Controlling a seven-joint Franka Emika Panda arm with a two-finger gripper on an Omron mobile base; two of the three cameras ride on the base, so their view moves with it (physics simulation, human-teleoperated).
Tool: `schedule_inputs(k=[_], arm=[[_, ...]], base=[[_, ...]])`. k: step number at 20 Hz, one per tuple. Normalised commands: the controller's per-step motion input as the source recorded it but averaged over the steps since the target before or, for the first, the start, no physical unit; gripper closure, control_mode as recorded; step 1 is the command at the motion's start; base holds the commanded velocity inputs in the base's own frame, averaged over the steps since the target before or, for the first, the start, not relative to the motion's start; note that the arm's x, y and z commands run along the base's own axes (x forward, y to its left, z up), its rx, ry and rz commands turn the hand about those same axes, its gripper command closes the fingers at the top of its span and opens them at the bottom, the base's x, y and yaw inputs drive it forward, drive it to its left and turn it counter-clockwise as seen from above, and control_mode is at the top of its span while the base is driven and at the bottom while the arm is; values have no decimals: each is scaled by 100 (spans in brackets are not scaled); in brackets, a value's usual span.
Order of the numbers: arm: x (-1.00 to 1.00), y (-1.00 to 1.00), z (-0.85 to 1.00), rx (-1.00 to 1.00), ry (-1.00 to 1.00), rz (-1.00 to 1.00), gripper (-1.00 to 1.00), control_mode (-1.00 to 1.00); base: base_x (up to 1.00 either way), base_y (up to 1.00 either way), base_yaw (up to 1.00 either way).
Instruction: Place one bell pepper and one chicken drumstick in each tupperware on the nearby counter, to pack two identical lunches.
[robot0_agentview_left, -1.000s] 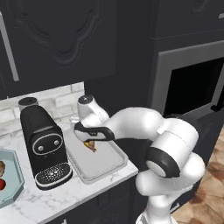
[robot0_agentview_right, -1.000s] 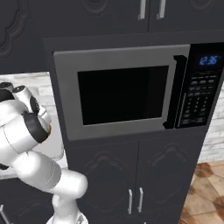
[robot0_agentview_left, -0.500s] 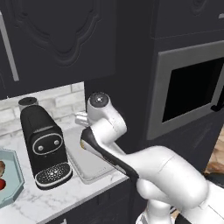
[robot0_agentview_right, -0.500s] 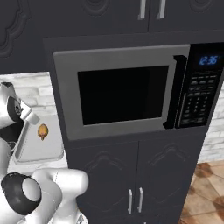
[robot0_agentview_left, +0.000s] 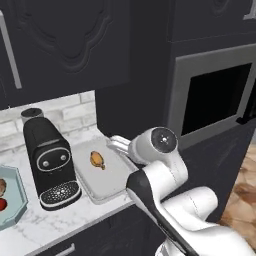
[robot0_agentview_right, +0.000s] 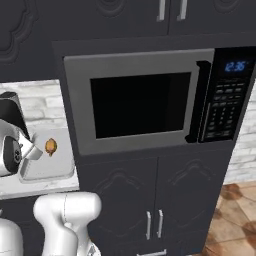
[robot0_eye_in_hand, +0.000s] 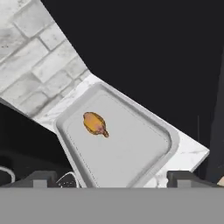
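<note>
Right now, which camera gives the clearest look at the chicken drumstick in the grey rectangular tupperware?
The hand view: the chicken drumstick lies unobstructed in the grey tupperware, plump end and thin bone both distinct. The left base view shows it smaller, beside the coffee machine. The right base view shows a tiny blob.

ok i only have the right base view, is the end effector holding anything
Observer: No. In the hand view the end effector is open, with nothing between its tips, and it points at the grey tupperware.
Operator: arm hides part of that one, any pepper in it
Observer: No, the hand view shows most of it, and it holds just one drumstick.
Operator: wheres the second one
Observer: In the left base view the teal tupperware sits left of the coffee machine. It holds something brown and something red, cut off at the picture's edge.
</note>
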Motion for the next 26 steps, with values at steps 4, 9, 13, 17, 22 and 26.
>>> schedule_inputs(k=[4, 9, 13, 17, 22, 26], arm=[[0, 0, 0, 0, 0, 0, -100, 100], [0, 0, 0, 0, 0, 0, -100, 100], [0, 0, 0, 0, 0, 0, -100, 100], [0, 0, 0, 0, 0, 0, -100, 100], [0, 0, 0, 0, 0, 0, -100, 100], [0, 0, 0, 0, 0, 0, -100, 100]], base=[[-100, 3, 7], [-100, 2, 26], [-77, 0, 70], [-41, 0, 86], [-79, 11, 69], [-98, 36, 6]])
